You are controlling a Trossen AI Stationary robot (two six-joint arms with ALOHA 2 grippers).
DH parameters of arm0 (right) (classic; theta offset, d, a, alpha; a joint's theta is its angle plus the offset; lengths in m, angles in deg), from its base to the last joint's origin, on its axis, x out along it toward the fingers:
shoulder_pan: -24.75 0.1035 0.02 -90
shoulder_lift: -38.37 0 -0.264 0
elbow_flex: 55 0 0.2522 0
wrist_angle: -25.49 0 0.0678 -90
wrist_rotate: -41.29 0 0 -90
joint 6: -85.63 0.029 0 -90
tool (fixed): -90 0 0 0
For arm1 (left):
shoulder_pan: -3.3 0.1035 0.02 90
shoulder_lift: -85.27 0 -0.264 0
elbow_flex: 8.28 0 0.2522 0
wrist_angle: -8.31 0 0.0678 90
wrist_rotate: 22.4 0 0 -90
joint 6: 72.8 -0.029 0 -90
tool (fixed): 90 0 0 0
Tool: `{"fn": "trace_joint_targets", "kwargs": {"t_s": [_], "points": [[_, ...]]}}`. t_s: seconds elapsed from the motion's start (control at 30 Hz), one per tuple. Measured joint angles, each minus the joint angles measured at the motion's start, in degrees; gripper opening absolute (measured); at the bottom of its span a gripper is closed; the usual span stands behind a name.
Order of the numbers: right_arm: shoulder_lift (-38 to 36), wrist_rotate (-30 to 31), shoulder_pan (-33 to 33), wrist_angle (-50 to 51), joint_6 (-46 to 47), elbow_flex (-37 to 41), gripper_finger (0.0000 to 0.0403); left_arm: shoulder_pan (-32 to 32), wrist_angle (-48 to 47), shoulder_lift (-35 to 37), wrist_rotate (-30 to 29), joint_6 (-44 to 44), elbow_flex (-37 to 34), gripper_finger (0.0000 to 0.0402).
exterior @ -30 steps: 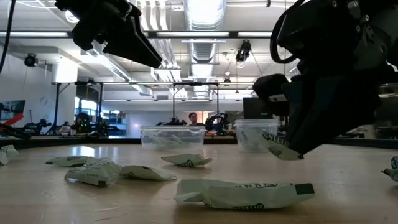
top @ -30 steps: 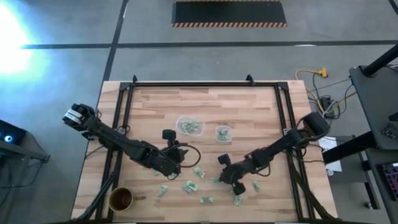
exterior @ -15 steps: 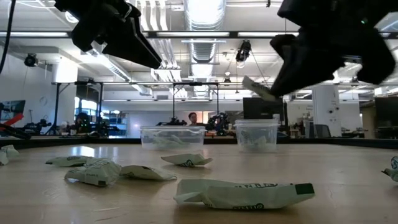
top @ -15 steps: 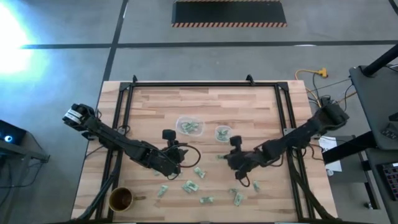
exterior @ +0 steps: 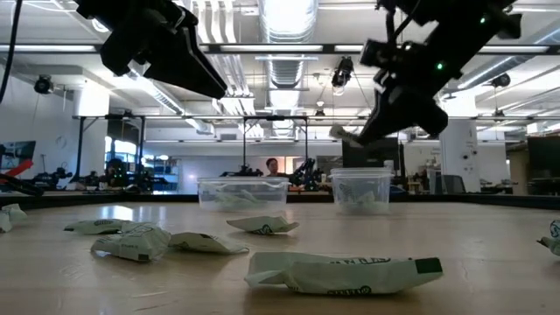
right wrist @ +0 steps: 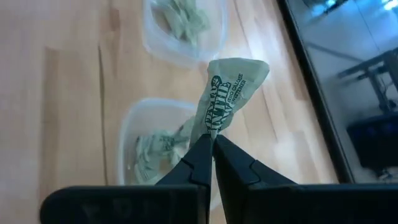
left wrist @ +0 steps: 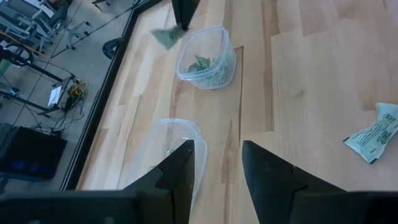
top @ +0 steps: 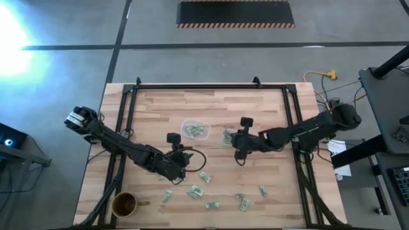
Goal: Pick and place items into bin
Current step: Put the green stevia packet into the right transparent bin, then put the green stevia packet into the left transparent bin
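1. A green-and-white packet (right wrist: 227, 93) is pinched between the pressed-together fingers of the right gripper (right wrist: 212, 144), held above the right bin (right wrist: 149, 149); in the low view the packet (exterior: 343, 136) hangs in the air just above that bin (exterior: 361, 190).
2. In the high view the right gripper (top: 237, 142) is seen beside the right bin (top: 229, 137), but the packet itself cannot be made out there.
3. The right bin already holds some packets; their count cannot be told through the clear wall.
4. The left bin (top: 195, 130) lies just beside the right bin, also with packets inside.
5. The left gripper (left wrist: 217, 163) is held with its fingers spread and nothing between them, on the near side of the left bin (left wrist: 163, 149), whose near part is cut off by the fingers.
6. Loose packets (top: 195, 191) are scattered on the table (top: 160, 108) nearer the front edge than the right bin.
7. A brown cup (top: 124, 204) stands at the table's front left corner, well apart from the right bin.
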Motion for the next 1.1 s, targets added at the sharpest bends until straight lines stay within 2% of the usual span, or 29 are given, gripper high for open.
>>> {"fn": "trace_joint_targets", "kwargs": {"t_s": [0.13,0.37,0.7,0.77,0.9,1.1], "points": [[2.1,-3.3,-1.6,0.0,0.3,0.3,0.0009,0.0,-0.1,0.0,0.0,0.0,0.0,0.0118],[3.2,-2.1,-2.8,-0.2,2.8,0.3,0.0016,0.0,0.0,0.0,0.0,0.0,0.0,0.0118],[2.7,-2.1,-2.7,2.5,4.9,0.3,0.0100,0.0,-0.1,0.0,0.6,0.0,0.0,0.0118],[1.8,-2.1,-2.5,2.7,5.0,0.3,0.0115,-0.3,-0.4,0.0,3.7,0.7,0.0,0.0118],[-0.8,-2.4,-0.4,3.2,4.4,0.3,0.0130,-0.5,-1.5,0.0,13.7,4.1,0.0,0.0118],[-6.1,-2.6,5.0,4.4,3.5,0.3,0.0128,-1.4,-5.8,-0.4,19.9,14.7,-0.2,0.0118]]}}
